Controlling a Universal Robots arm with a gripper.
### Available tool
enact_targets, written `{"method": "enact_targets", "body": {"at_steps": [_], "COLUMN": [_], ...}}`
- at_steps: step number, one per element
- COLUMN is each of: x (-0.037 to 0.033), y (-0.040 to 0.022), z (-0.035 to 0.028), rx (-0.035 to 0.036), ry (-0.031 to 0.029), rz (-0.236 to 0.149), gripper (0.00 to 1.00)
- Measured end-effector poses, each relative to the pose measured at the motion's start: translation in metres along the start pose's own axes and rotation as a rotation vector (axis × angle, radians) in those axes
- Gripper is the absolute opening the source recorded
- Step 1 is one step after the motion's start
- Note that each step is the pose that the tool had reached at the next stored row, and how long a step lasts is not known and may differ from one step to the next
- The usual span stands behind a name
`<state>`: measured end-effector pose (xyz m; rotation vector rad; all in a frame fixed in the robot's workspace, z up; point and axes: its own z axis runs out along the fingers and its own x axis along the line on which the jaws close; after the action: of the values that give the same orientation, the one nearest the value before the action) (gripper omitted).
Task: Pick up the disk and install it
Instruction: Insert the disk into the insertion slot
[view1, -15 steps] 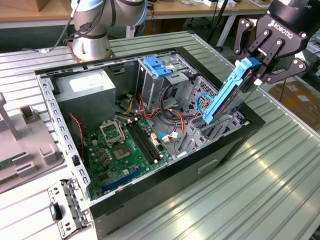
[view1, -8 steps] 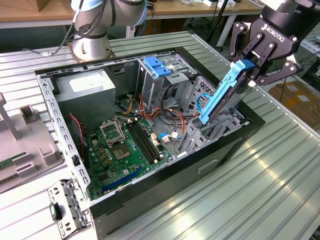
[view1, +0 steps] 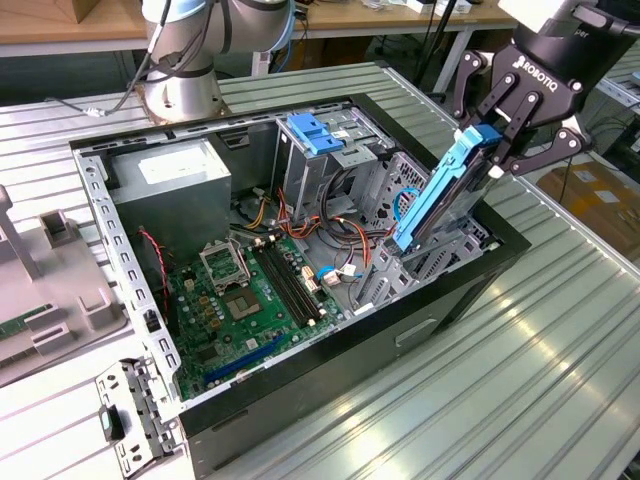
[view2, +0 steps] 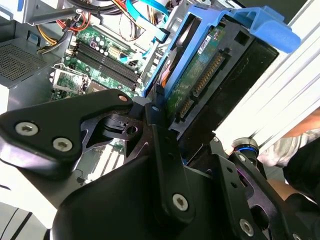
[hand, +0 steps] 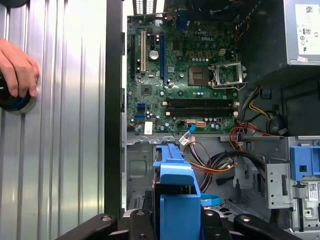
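Clamping the tilted disk (view1: 440, 192), the gripper (view1: 492, 150) hangs above the case (view1: 330, 375).

Lettering (view1: 540, 72) on gripper (view1: 490, 150); sticker (view1: 165, 167) on power supply (view1: 200, 195)

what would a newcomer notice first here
The black robot hand at the exterior view's right, shut on the blue-railed disk, which stands tilted with its lower end inside the open computer case. Next, the green motherboard lying bare on the case's floor, toward the exterior view's left.
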<state>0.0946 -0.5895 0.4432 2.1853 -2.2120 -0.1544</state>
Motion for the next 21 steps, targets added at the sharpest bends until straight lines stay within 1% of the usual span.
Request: {"method": "enact_targets", "body": {"at_steps": [4,6,10,21], "x": [-0.0001,-0.0014,-0.0044,-0.0035], "y": [-0.0004,-0.0007,-0.0010,-0.0022], "z": [0.0048,0.0079,0.0114,0.0189], "rx": [-0.0001,0.0000,-0.0001,-0.0001], "ry": [-0.0001,0.0002,-0.0001,0.0000], "rz": [-0.001,-0.001,-0.001,-0.001], "gripper": [0.36,0.36,0.36,0.36]}}
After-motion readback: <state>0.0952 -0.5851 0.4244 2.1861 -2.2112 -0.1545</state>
